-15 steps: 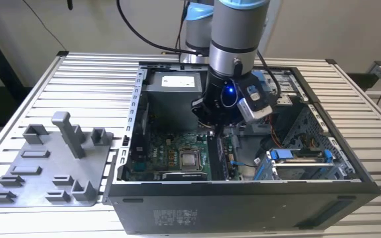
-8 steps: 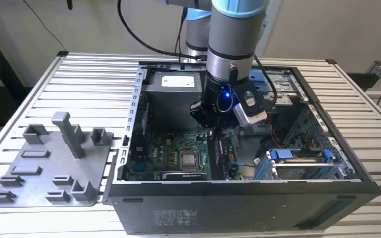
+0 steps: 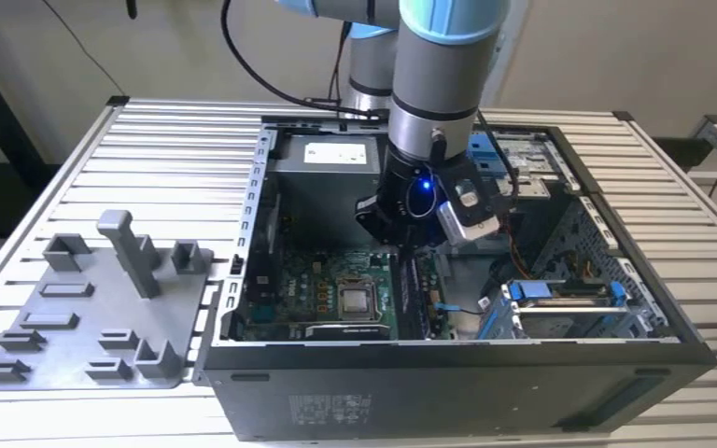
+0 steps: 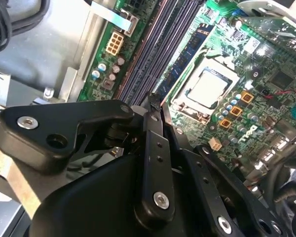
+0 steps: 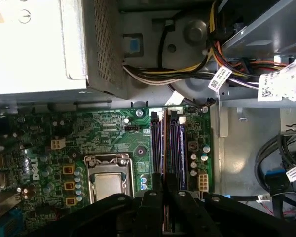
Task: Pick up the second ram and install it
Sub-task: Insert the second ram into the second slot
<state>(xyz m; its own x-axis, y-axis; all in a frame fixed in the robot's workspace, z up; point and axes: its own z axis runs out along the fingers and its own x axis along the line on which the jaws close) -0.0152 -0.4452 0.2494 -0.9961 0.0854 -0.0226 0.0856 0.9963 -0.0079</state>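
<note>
inside the open computer case (image 3: 259, 233), the gripper (image 5: 164, 197) hangs low over the motherboard (image 5: 113, 133), its fingers pinched narrow on the second ram (image 5: 165, 143), which stands on edge between the long black slots (image 5: 176, 148). to seat it well, i judge the stick should stay upright and line up squarely along its slot, pressed evenly at both ends.

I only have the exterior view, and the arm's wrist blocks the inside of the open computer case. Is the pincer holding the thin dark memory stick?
Observer: Yes. In the first wrist view the thin dark memory stick shows edge-on, running out from the pincer.
Operator: Where is it over the board?
Observer: It lies along the long dark slots of the green motherboard, parallel to them.
Operator: Is it seated?
Observer: I cannot tell. In the second wrist view the fingers are closed together on a thin edge.
</note>
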